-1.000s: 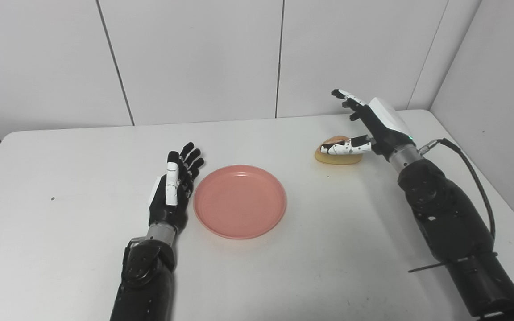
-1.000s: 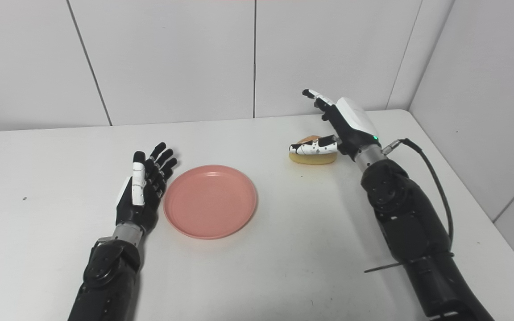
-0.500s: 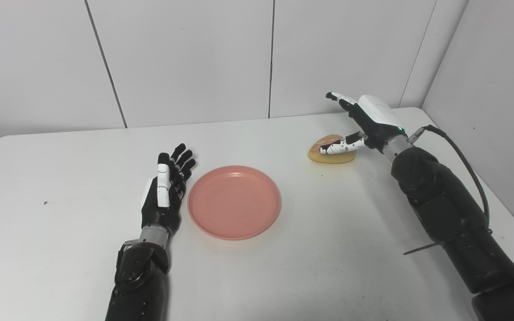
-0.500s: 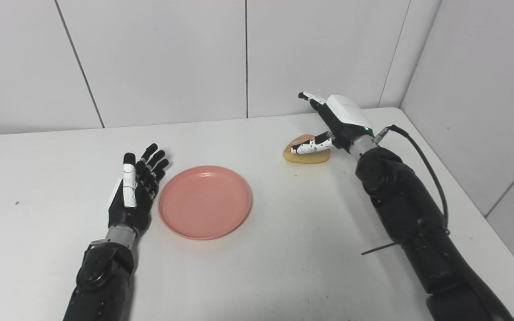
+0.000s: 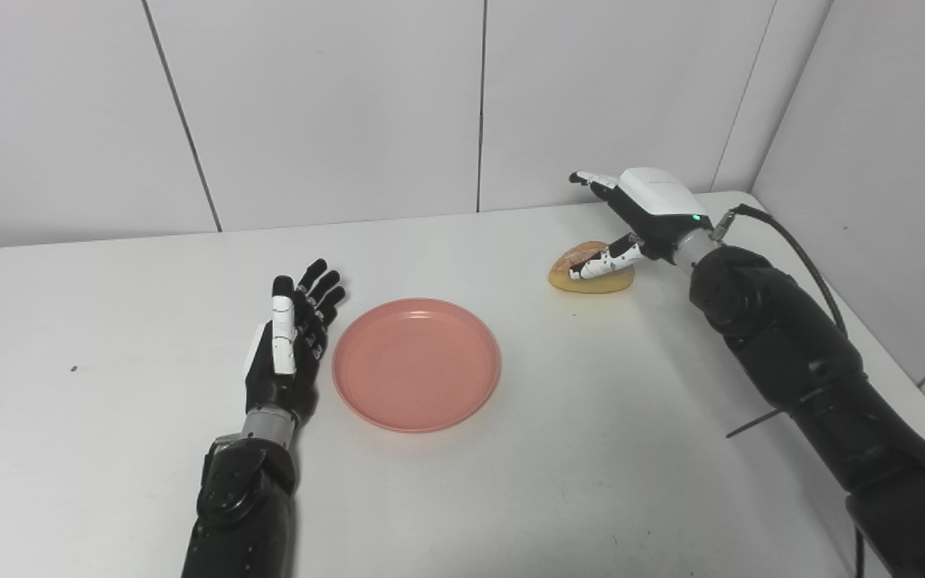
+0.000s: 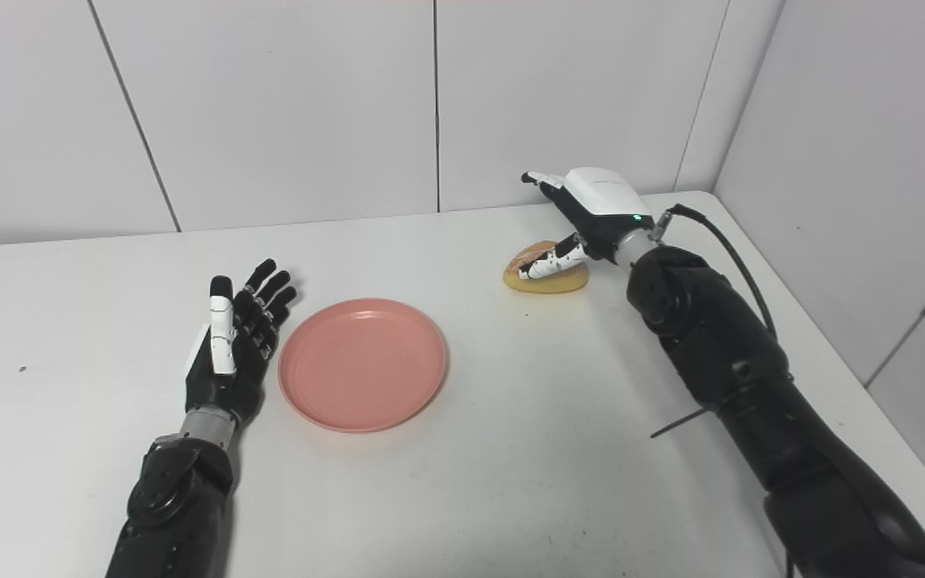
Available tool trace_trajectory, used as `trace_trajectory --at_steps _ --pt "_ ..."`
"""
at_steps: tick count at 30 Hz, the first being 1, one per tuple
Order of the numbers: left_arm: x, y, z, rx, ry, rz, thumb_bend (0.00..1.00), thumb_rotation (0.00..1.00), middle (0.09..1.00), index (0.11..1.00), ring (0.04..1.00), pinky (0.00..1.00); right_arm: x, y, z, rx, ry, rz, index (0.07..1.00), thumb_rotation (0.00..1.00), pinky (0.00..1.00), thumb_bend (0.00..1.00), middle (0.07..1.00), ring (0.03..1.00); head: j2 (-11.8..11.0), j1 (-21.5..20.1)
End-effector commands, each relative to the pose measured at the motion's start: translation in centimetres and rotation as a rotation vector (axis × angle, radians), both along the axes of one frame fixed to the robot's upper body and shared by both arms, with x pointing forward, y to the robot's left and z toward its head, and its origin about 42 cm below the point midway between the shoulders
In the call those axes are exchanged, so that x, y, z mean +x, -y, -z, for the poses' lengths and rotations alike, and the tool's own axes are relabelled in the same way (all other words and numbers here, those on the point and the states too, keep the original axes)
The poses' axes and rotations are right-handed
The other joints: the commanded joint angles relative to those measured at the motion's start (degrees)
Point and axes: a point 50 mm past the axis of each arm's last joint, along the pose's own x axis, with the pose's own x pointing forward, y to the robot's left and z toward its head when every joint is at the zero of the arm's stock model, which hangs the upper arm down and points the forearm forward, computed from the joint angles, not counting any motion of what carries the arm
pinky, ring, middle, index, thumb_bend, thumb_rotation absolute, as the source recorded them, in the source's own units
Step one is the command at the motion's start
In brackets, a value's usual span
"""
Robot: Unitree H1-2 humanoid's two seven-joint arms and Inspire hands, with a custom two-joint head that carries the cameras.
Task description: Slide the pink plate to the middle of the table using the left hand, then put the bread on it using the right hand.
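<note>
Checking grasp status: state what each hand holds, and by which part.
Nothing is held. The left hand is open beside the pink plate; the right hand is open over the bread, which lies on the table.

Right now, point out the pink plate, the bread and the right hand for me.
pink plate (image 5: 417,364), left eye view, bare middle of the dish.
bread (image 5: 571,278), left eye view, its uncovered left end.
right hand (image 5: 645,209), left eye view, the white back of the hand.

We cannot tell whether the right hand (image 5: 645,210) touches the bread (image 5: 591,273); its thumb covers part of the top. Both arms and the desk (image 5: 591,449) are cut off below.
</note>
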Motion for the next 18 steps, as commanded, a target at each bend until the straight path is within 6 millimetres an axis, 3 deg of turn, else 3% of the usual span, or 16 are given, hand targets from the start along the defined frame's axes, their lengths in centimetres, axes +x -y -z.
trace_trajectory --at_steps 1,10,18 --pt "-0.3 -0.8 0.6 0.006 -0.02 -0.002 0.74 1.0 0.921 0.885 0.926 1.0 1.1 -0.1 -3.7 -0.027 0.095 -0.038 0.898 0.36 0.82 0.75 0.905 0.895 0.24 0.11" --pt "-0.6 -0.7 0.6 0.01 -0.026 -0.006 0.75 1.0 0.924 0.892 0.917 1.0 2.2 -0.1 -3.2 -0.059 0.057 -0.031 0.884 0.33 0.8 0.76 0.894 0.882 0.61 0.35" --pt "-0.7 -0.6 0.7 0.012 -0.027 -0.006 0.76 1.0 0.927 0.895 0.92 1.0 2.6 0.1 -2.4 -0.095 0.028 -0.033 0.868 0.24 0.76 0.75 0.875 0.859 0.83 0.35"
